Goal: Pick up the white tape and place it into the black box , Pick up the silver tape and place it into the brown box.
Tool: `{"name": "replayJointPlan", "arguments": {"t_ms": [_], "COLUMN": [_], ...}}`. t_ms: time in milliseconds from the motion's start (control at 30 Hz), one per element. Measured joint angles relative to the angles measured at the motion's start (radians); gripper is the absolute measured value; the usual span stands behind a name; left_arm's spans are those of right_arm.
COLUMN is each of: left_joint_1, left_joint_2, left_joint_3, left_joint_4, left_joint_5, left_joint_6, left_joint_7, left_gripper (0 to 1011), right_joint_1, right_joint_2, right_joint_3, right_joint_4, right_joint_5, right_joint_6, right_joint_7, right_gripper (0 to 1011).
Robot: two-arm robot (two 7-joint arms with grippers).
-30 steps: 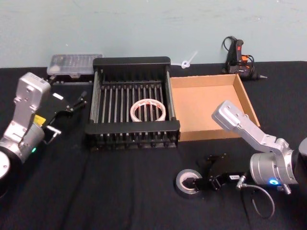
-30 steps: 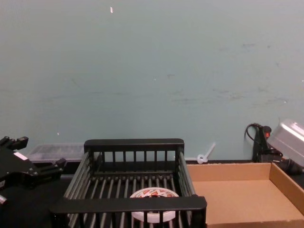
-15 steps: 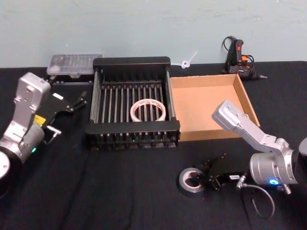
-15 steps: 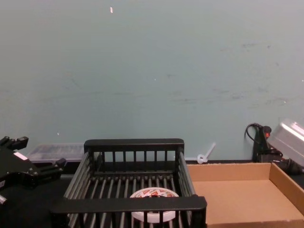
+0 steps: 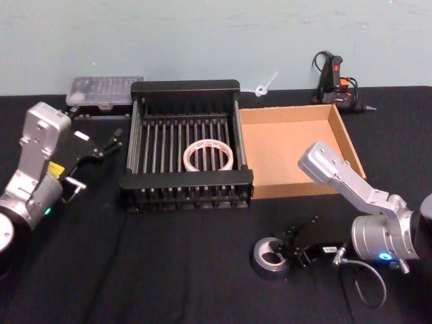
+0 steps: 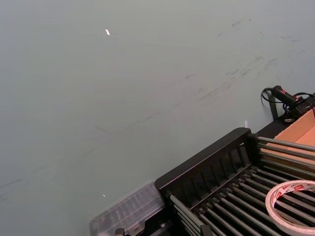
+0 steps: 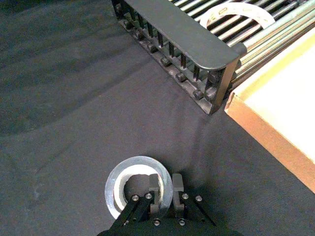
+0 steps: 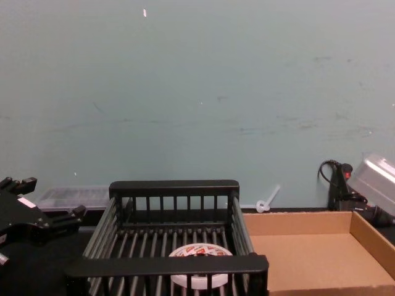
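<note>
The silver tape (image 5: 260,258) lies on the black cloth in front of the brown box (image 5: 287,145). My right gripper (image 5: 290,253) is shut on its wall. In the right wrist view one finger (image 7: 155,184) sits inside the hole of the silver tape (image 7: 114,189) and the other finger (image 7: 177,184) outside. The white tape (image 5: 187,156) lies flat on the slats of the black box (image 5: 185,86), also visible from the chest as the white tape (image 8: 199,251). My left gripper (image 5: 101,145) is parked to the left of the black box, open and holding nothing.
A clear plastic container (image 5: 104,89) stands behind the black box's left corner. A glue gun (image 5: 335,77) and a small white plastic piece (image 5: 266,86) lie at the back behind the brown box. Bare black cloth stretches along the front of the table.
My right gripper's fingers have closed on the silver tape's wall, and the roll has shifted slightly to the right. The left arm has stayed still.
</note>
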Motion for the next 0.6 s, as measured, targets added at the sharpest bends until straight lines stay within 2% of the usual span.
{"name": "replayJointPlan", "arguments": {"t_ms": [267, 600], "left_joint_1": [0.0, 0.0], "left_joint_2": [0.0, 0.0], "left_joint_3": [0.0, 0.0], "left_joint_4": [0.0, 0.0], "left_joint_5": [0.0, 0.0], "left_joint_6": [0.0, 0.0], "left_joint_7": [0.0, 0.0], "left_gripper": [1001, 1001], "right_joint_1": [-0.006, -0.022], "right_joint_2": [0.0, -0.012], "right_joint_3": [0.01, 0.071], "right_joint_4": [-0.002, -0.008], "right_joint_5": [0.006, 0.053], "right_joint_6": [-0.012, -0.045], "right_joint_7": [-0.002, -0.048], "right_gripper": [168, 168]}}
